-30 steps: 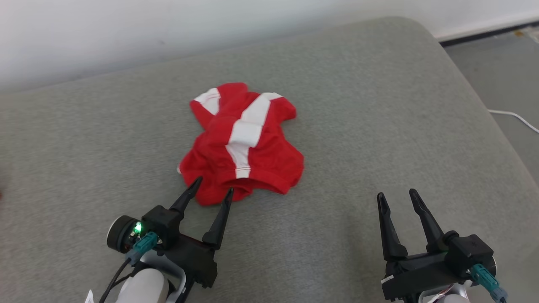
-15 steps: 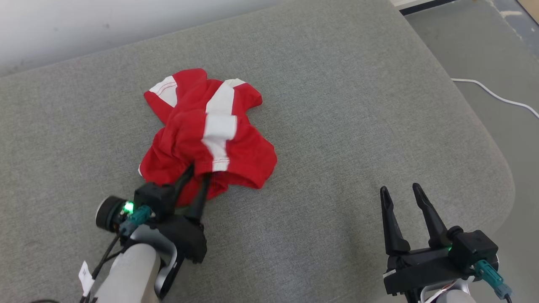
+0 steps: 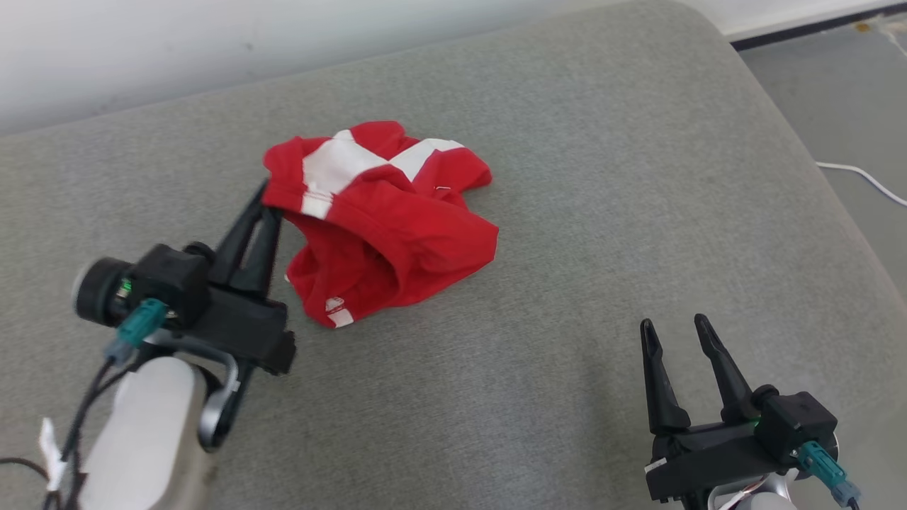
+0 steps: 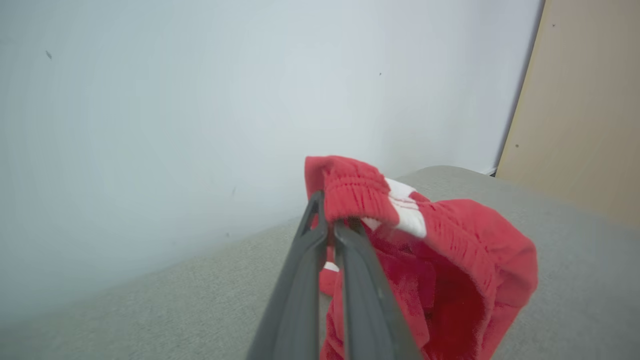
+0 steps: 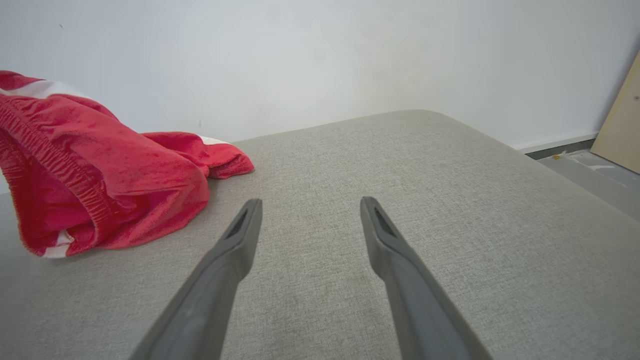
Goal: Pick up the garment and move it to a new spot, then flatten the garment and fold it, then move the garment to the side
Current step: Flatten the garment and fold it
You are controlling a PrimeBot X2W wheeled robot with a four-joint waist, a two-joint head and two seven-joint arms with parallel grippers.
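Left pincer [image 3: 268, 202] clamped on waistband of crumpled red-and-white cloth garment [image 3: 411, 234], right pincer [image 3: 673, 322] apart; I'd lift clear before carrying.

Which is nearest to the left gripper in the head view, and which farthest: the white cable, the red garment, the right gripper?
1. The red garment: its edge is pinched in the fingers of the left gripper.
2. The right gripper: lower right, above the cushion.
3. The white cable: far right, on the floor past the cushion.
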